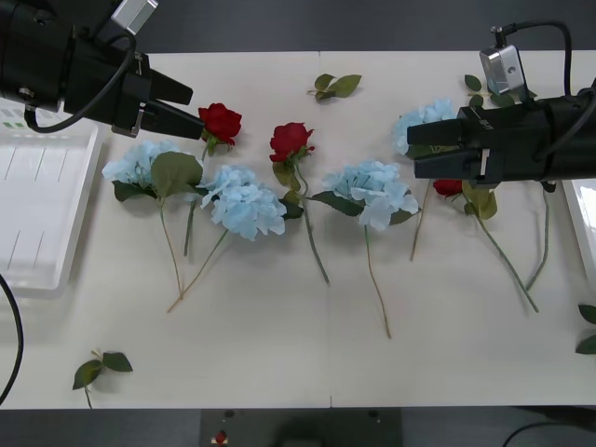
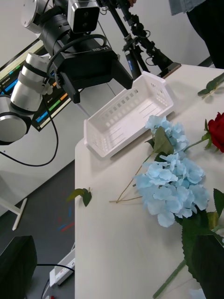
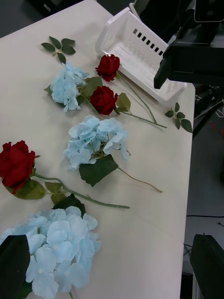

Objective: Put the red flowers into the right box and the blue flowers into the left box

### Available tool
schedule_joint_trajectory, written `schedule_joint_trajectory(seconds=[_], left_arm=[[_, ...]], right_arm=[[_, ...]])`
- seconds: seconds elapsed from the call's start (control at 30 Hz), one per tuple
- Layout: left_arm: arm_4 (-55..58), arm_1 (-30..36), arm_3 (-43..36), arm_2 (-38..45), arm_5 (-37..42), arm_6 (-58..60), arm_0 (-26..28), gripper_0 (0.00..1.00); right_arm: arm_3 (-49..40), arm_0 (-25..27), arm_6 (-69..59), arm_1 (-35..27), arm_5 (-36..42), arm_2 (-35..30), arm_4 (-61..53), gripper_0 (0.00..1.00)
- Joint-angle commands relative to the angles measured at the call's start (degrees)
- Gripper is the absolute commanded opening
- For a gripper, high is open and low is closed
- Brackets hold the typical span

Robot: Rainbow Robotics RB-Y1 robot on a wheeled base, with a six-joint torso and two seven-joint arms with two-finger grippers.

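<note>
Red flowers lie among the blue flowers across the table. My left gripper (image 1: 194, 107) is open above the table, right beside one red rose (image 1: 221, 121). A second rose (image 1: 291, 140) lies mid-table. Two more roses (image 3: 103, 99) (image 3: 108, 65) lie under my open right gripper (image 1: 414, 151), which hovers over them. Blue hydrangeas sit at the left (image 1: 140, 160), centre-left (image 1: 244, 200), centre-right (image 1: 372, 191) and back right (image 1: 424, 119). The left box (image 1: 37, 205) is at the table's left edge. The right box (image 1: 587, 223) is at the right edge.
Loose leaf sprigs lie at the back centre (image 1: 335, 86), the front left (image 1: 101, 366) and the right edge (image 1: 589, 328). Bare tabletop runs along the front. Tripods and cables stand beyond the left box (image 2: 140, 42).
</note>
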Motion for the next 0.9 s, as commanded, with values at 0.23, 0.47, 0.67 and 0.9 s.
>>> schedule_joint_trajectory(seconds=[0.23, 0.47, 0.67, 0.9], left_arm=[[0.16, 0.61, -1.18, 1.09, 0.16, -0.89, -1.29, 1.0], [0.16, 0.61, -1.18, 1.09, 0.16, -0.89, -1.29, 1.0], [1.39, 0.34, -1.27, 1.01, -0.98, -0.71, -1.64, 1.0], [1.39, 2.98, -2.94, -2.69, -3.53, 3.07, -2.35, 1.0]], right_arm=[[-1.28, -0.08, -0.84, 0.88, -0.12, -1.18, 0.26, 1.0], [-1.28, -0.08, -0.84, 0.88, -0.12, -1.18, 0.26, 1.0], [-1.28, -0.08, -0.84, 0.88, -0.12, -1.18, 0.26, 1.0], [-0.75, 3.62, -0.84, 2.72, 0.14, 1.2, 1.67, 1.0]])
